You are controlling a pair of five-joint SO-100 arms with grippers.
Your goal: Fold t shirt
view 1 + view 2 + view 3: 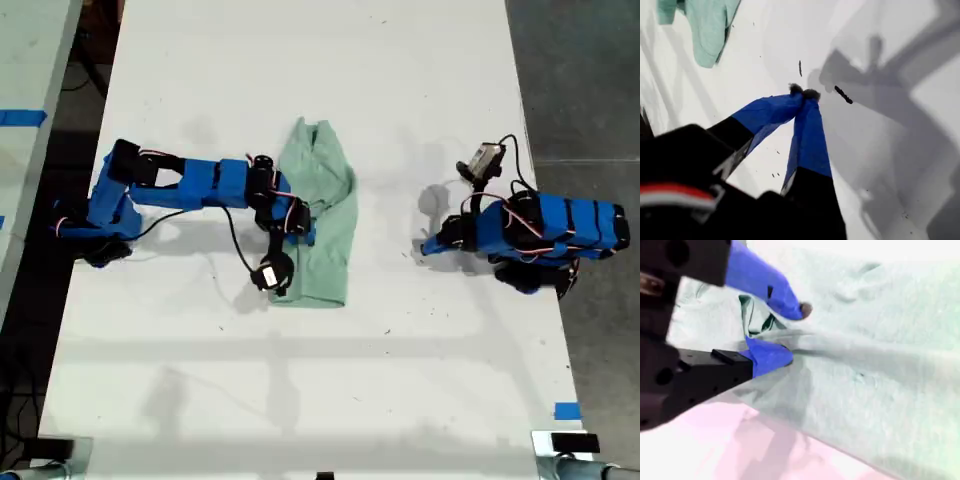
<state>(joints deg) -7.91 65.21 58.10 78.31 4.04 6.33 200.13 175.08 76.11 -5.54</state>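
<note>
T shirt (322, 215) lies on white table (400, 380); floor (580, 80) seemingly grey.

So my second gripper (790, 335) is super blurry in its own wrist view, and the t shirt (880, 370) runs off that picture's edges. In the exterior view the arm (215, 185) covers part of the t shirt's side, so can't tell if the fingers (300, 225) actually pinch cloth. The bench (300, 400) gets cut off at the exterior view's top and bottom.
</note>
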